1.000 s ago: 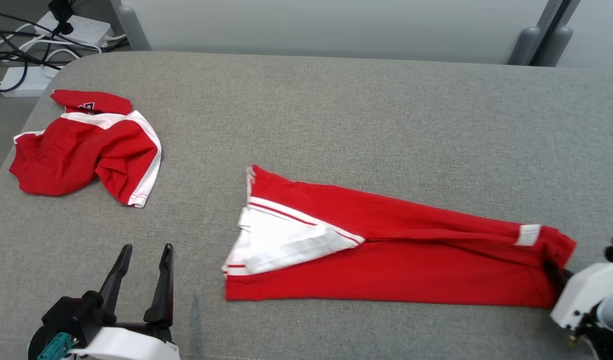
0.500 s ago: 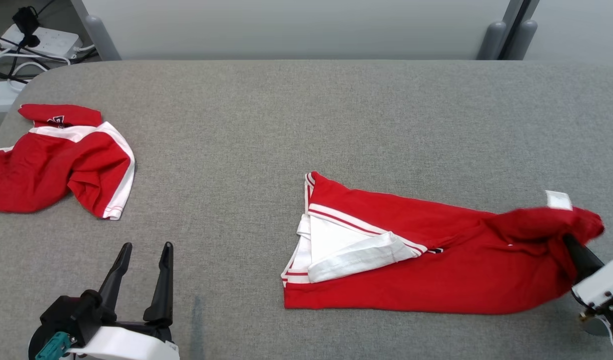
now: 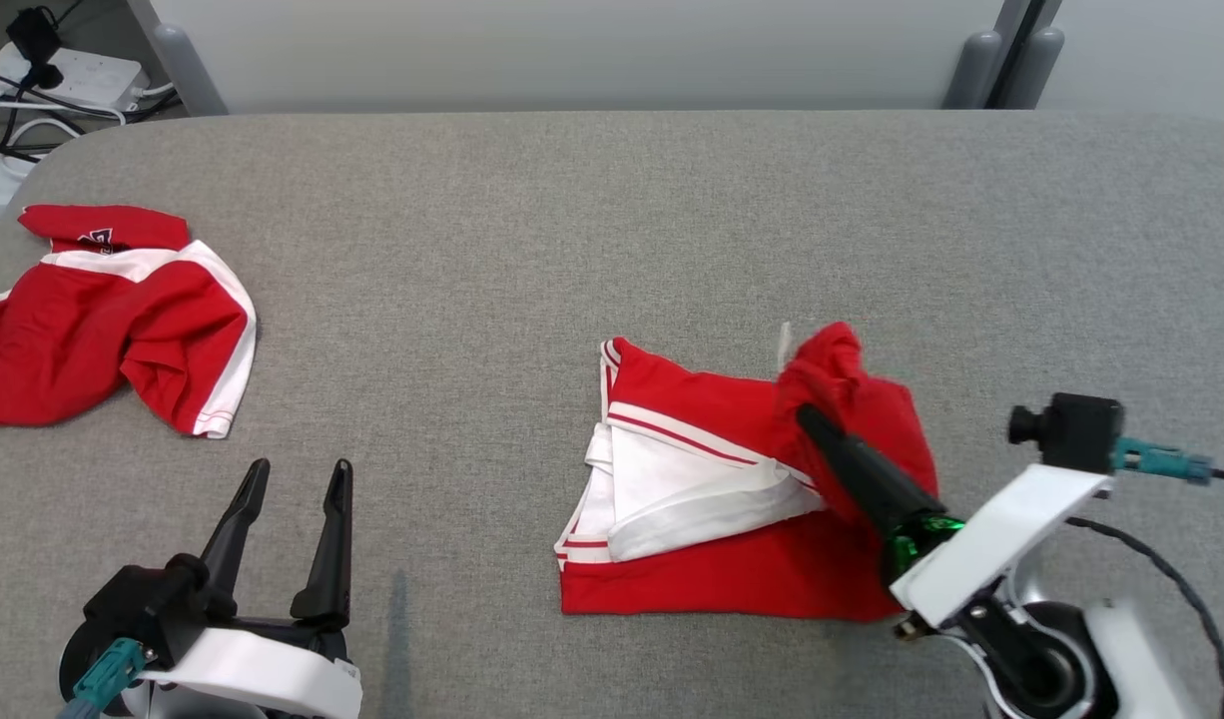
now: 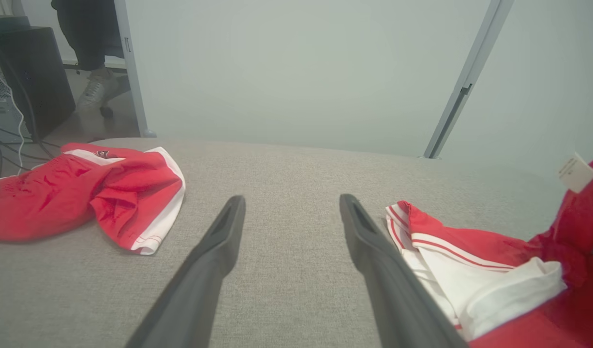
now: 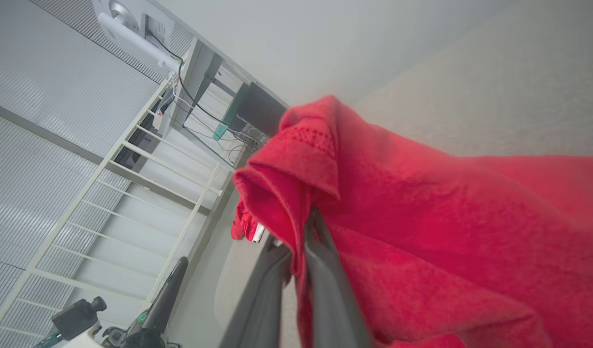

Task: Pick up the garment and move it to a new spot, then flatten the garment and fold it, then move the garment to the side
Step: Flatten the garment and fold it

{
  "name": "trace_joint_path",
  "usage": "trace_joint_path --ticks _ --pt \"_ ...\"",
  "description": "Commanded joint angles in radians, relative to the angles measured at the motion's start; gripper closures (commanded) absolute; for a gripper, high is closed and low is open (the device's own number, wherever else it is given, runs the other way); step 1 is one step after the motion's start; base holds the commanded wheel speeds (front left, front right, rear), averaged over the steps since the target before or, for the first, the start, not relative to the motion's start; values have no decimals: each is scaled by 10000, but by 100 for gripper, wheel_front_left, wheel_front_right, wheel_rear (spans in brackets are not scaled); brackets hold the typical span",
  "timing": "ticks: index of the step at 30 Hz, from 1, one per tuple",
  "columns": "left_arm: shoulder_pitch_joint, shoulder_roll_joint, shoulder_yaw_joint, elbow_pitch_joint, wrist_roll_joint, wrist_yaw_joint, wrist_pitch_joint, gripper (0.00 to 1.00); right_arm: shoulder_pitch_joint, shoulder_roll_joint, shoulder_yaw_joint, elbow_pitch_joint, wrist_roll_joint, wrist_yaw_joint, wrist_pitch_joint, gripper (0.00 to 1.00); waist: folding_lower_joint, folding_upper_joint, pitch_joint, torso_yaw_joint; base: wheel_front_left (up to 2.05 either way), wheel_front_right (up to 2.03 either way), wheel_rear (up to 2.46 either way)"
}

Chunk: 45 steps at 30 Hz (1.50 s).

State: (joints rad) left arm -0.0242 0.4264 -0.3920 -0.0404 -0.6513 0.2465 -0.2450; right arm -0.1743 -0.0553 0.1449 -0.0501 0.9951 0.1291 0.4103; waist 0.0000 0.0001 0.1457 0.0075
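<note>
The right gripper [image 3: 807, 417], clamped on the raised end of the red garment [image 3: 712, 579] on the table [image 3: 572, 250], should lay it squarely over the white-trimmed end while the left gripper [image 3: 300, 471] sits open.

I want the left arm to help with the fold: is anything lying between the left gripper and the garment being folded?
Nothing visible: bare grey table separates the left gripper from the garment. The second red garment lies farther left, off that line.
</note>
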Motion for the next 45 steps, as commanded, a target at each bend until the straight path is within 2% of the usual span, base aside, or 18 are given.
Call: trace_joint_path --ticks 1,3,6,13,14,15,16,23,27,29,35,39,45 --pt "-589 263 365 -229 121 -15 44 0 -538 40 822 -19 185 16 -412 100 0 -1 26 80 0 0 0" --pt "-657 208 292 -193 112 -51 65 0 -818 45 1680 481 584 16 -951 100 0 -1 16 237 0 0 0" --pt "-671 93 331 -94 -3 0 61 0 -1409 47 2751 1495 453 16 -1740 100 0 -1 40 418 0 0 0" --pt "-784 -6 272 52 -15 -75 25 0 -2742 49 4409 3786 1021 16 -3247 100 0 -1 175 756 0 0 0" --pt "-846 -20 267 88 -7 -96 16 0 -3098 49 4840 4415 1181 16 -3407 97 0 -1 217 801 0 0 0" --pt "-869 -25 263 103 2 -102 11 0 -3255 49 5039 4667 1262 16 -3506 55 0 -1 238 816 0 0 0" --pt "-889 -35 261 115 3 -110 6 0 -3392 50 5215 4865 1372 16 -3638 0 0 -1 255 829 0 0 0" --pt "-903 -71 270 228 9 -126 -26 0 -3895 50 6032 5274 2078 16 -4357 0 0 -1 245 797 0 0 0" --pt "-781 -37 342 270 -9 -87 -44 0 -3911 14 5919 4691 2126 16 -5047 0 0 -1 140 653 0 0 0" --pt "-718 7 389 284 -19 -61 -49 0 -3768 -316 5645 4284 1866 16 -5495 0 0 -1 67 560 0 0 0" --pt "-499 176 516 200 -54 48 -37 0 -2887 -2043 3996 3768 14 16 -6500 0 0 -1 -170 246 0 0 0" --pt "-343 275 540 109 -69 122 28 0 -2045 -2776 2470 3655 -1773 16 -6672 0 0 -1 -326 82 0 0 0" --pt "-80 445 564 -32 -73 232 129 0 -649 -2809 500 3056 -4151 16 -6715 0 0 -1 -577 -100 0 0 0"
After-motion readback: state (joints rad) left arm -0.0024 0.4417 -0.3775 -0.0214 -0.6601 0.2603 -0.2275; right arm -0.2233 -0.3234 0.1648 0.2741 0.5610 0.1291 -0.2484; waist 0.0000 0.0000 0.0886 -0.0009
